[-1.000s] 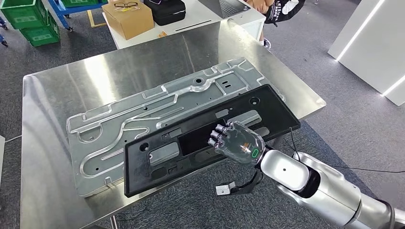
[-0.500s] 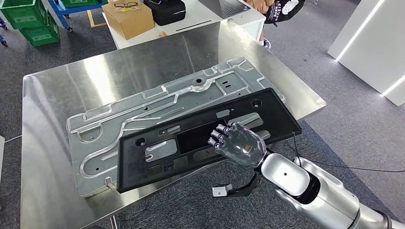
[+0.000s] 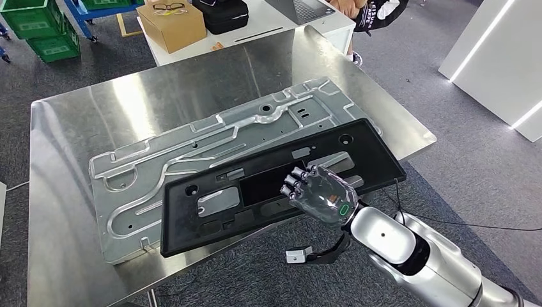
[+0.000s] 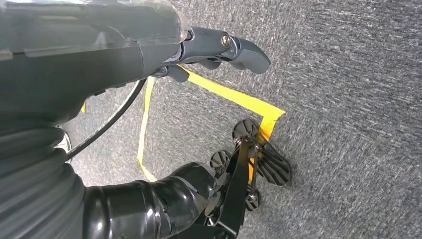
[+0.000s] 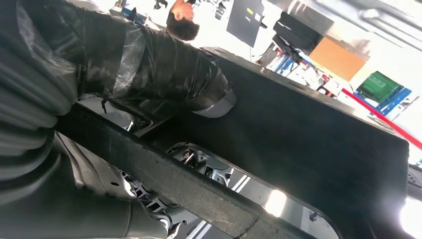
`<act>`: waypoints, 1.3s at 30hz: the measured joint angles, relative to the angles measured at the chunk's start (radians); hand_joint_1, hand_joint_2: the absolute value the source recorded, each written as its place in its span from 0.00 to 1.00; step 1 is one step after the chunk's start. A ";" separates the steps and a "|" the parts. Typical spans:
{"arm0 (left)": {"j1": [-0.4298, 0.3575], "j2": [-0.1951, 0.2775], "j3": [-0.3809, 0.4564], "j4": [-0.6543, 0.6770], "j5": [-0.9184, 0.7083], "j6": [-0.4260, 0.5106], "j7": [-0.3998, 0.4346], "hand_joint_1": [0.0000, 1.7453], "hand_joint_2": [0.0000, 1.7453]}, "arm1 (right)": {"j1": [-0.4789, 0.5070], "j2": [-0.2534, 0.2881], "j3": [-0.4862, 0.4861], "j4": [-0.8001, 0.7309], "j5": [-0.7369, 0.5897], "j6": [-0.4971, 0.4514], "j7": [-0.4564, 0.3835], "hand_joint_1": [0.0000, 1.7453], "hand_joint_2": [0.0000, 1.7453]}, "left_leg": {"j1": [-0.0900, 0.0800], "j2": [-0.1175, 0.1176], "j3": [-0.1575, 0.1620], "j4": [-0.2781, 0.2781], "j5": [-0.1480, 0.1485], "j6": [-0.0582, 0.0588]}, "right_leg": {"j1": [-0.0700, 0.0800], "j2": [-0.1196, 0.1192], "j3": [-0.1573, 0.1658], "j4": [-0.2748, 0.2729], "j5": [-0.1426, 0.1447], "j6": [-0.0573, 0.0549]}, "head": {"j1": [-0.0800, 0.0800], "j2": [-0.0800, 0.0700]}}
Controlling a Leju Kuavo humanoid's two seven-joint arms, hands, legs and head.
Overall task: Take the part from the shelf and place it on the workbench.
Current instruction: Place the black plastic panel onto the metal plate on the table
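The right hand (image 3: 323, 195) grips the black part (image 3: 281, 185) by its near edge. The part lies on the metal plate (image 3: 160, 160) and sticks out past the worktop (image 3: 77, 115). Letting go could tip it off.

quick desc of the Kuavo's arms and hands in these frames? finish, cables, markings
Right arm: polished silver shells, black joint gaps. Right hand: dark fingers under clear film, small green oval mark on its back; black bracket with grey wrist camera sticks out below the wrist. Left hand: dark grey, film-wrapped.
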State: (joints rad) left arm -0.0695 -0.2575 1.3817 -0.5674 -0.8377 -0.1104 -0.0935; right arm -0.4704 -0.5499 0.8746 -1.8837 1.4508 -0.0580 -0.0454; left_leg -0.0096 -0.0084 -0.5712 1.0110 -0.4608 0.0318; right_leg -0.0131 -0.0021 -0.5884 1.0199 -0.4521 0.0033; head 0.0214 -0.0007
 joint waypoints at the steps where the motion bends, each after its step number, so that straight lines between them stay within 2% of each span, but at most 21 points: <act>1: 0.000 0.000 0.000 -0.001 0.000 -0.001 0.000 0.00 1.00 | 0.003 0.000 -0.003 0.000 0.000 0.002 -0.004 1.00 1.00 | 0.000 0.000 0.000 0.000 0.000 0.000 | 0.000 0.000 0.000 0.000 0.000 0.000 | 0.000 0.000; 11: 0.002 0.000 0.000 -0.012 0.000 0.002 0.008 0.00 1.00 | 0.040 0.000 -0.008 0.001 0.001 0.002 -0.013 1.00 1.00 | -0.006 0.000 -0.001 0.004 -0.003 0.008 | -0.008 0.000 0.000 0.000 0.001 0.009 | 0.000 0.000; 14: 0.003 0.000 0.000 -0.015 0.000 0.005 0.008 0.00 1.00 | 0.045 0.000 -0.009 0.003 0.001 0.002 -0.017 1.00 1.00 | -0.010 0.000 -0.003 0.007 -0.005 0.015 | -0.012 0.000 0.001 -0.002 0.002 0.017 | 0.000 0.000; 17: 0.002 -0.001 0.000 -0.016 0.000 0.006 0.009 0.00 1.00 | 0.048 -0.001 -0.011 0.004 0.001 0.002 -0.019 1.00 1.00 | -0.006 0.001 0.006 -0.009 0.004 0.030 | -0.011 0.000 0.000 0.010 -0.009 0.026 | 0.000 0.000; 19: 0.002 -0.002 0.000 -0.016 0.000 0.006 0.009 0.00 1.00 | 0.047 -0.002 -0.014 0.005 0.001 0.002 -0.020 1.00 1.00 | -0.003 0.002 0.014 -0.021 0.010 0.040 | -0.011 0.001 -0.037 0.092 -0.058 0.024 | 0.000 0.000; 21: 0.002 -0.002 0.000 -0.016 0.000 0.007 0.009 0.00 1.00 | 0.048 -0.003 -0.014 0.009 0.002 0.004 -0.022 1.00 1.00 | -0.006 0.000 0.015 -0.022 0.000 0.046 | -0.009 0.002 -0.109 0.232 -0.116 0.022 | 0.000 0.000; 22: 0.003 -0.002 0.000 -0.016 0.000 0.006 0.008 0.00 1.00 | 0.049 -0.002 -0.014 0.012 0.002 0.004 -0.023 1.00 1.00 | -0.008 -0.001 0.017 -0.021 -0.006 0.049 | -0.009 0.002 -0.138 0.282 -0.125 0.020 | 0.000 0.000; 23: 0.004 -0.002 0.000 -0.016 0.000 0.005 0.008 0.00 1.00 | 0.050 -0.002 -0.014 0.015 0.002 0.006 -0.024 1.00 1.00 | -0.009 -0.003 0.022 -0.020 -0.015 0.050 | -0.009 0.002 -0.148 0.296 -0.111 0.018 | 0.000 0.000; 24: 0.006 -0.002 0.000 -0.016 -0.001 0.004 0.007 0.00 1.00 | 0.051 -0.002 -0.014 0.017 0.002 0.007 -0.025 1.00 1.00 | -0.011 -0.003 0.030 -0.018 -0.020 0.049 | -0.009 0.002 -0.137 0.265 -0.078 0.015 | 0.000 0.000; 25: 0.007 -0.002 0.000 -0.016 -0.001 0.004 0.006 0.00 1.00 | 0.051 -0.002 -0.014 0.019 0.002 0.008 -0.025 1.00 1.00 | -0.011 -0.003 0.040 -0.017 -0.027 0.046 | -0.007 0.002 -0.106 0.200 -0.034 0.010 | 0.000 0.000; 26: 0.009 -0.002 0.000 -0.016 -0.002 0.004 0.005 0.00 1.00 | 0.050 -0.002 -0.014 0.020 0.002 0.008 -0.025 1.00 1.00 | -0.012 -0.003 0.050 -0.016 -0.034 0.042 | -0.005 0.002 -0.071 0.130 -0.003 0.004 | 0.000 0.000; 27: 0.008 -0.002 0.000 -0.016 -0.002 0.004 0.005 0.00 1.00 | 0.049 -0.002 -0.014 0.021 0.002 0.009 -0.025 1.00 1.00 | -0.013 -0.003 0.056 -0.014 -0.042 0.037 | -0.002 0.001 -0.040 0.068 0.012 0.000 | 0.000 0.000; 28: 0.008 -0.002 0.000 -0.016 -0.002 0.004 0.004 0.00 1.00 | 0.048 -0.002 -0.014 0.022 0.001 0.009 -0.025 1.00 1.00 | -0.014 -0.002 0.060 -0.014 -0.049 0.031 | 0.002 0.001 -0.020 0.030 0.013 -0.003 | 0.001 0.000; 30: 0.005 -0.002 -0.001 -0.016 -0.003 0.004 0.004 0.00 1.00 | 0.046 -0.002 -0.014 0.024 0.001 0.010 -0.025 1.00 1.00 | -0.013 -0.001 0.066 -0.018 -0.061 0.018 | 0.006 0.001 -0.006 0.007 -0.008 -0.007 | 0.002 0.000; 32: 0.003 0.000 -0.001 -0.017 -0.004 0.004 0.003 0.00 1.00 | 0.047 -0.002 -0.014 0.025 0.000 0.011 -0.025 1.00 1.00 | -0.012 0.001 0.078 -0.014 -0.070 0.004 | 0.000 0.001 0.015 -0.005 -0.015 -0.014 | 0.001 0.000; 33: 0.003 0.000 -0.002 -0.018 -0.004 0.005 0.002 0.00 1.00 | 0.046 -0.002 -0.014 0.024 0.000 0.012 -0.025 1.00 1.00 | -0.010 0.002 0.071 0.011 -0.080 -0.003 | -0.004 0.000 0.031 -0.015 -0.017 -0.019 | 0.000 0.000; 34: 0.003 0.001 -0.002 -0.019 -0.005 0.006 0.002 0.00 1.00 | 0.046 -0.002 -0.014 0.024 -0.001 0.013 -0.025 1.00 1.00 | -0.007 0.003 0.046 0.060 -0.097 -0.010 | -0.008 -0.001 0.050 -0.024 -0.021 -0.022 | -0.001 0.000; 36: 0.004 0.000 -0.002 -0.019 -0.005 0.007 0.004 0.00 1.00 | 0.044 -0.002 -0.014 0.025 -0.002 0.016 -0.027 1.00 1.00 | 0.003 0.003 -0.049 0.199 -0.136 -0.023 | -0.010 -0.005 0.081 -0.036 -0.035 -0.025 | -0.002 0.000; 37: 0.005 0.000 -0.002 -0.019 -0.006 0.008 0.005 0.00 1.00 | 0.044 -0.002 -0.013 0.026 -0.003 0.017 -0.028 1.00 1.00 | 0.008 0.003 -0.098 0.252 -0.138 -0.028 | -0.011 -0.005 0.095 -0.038 -0.045 -0.024 | -0.001 0.000; 38: 0.006 0.000 -0.002 -0.019 -0.006 0.009 0.006 0.00 1.00 | 0.044 -0.002 -0.012 0.028 -0.004 0.018 -0.029 1.00 1.00 | 0.012 0.003 -0.133 0.273 -0.117 -0.032 | -0.013 -0.004 0.110 -0.040 -0.057 -0.022 | -0.002 0.000; 39: 0.008 0.000 -0.002 -0.019 -0.006 0.009 0.008 0.00 1.00 | 0.045 -0.002 -0.011 0.028 -0.005 0.019 -0.030 1.00 1.00 | 0.015 0.003 -0.148 0.250 -0.070 -0.034 | -0.015 -0.002 0.127 -0.040 -0.071 -0.019 | -0.002 0.000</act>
State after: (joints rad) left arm -0.0616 -0.2575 1.3801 -0.5859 -0.8435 -0.1011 -0.0858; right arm -0.4256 -0.5520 0.8633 -1.8553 1.4456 -0.0393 -0.0750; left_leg 0.0058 -0.0052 -0.7197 1.2612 -0.5303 -0.0023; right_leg -0.0278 -0.0037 -0.4610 0.9798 -0.5234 -0.0159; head 0.0197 -0.0005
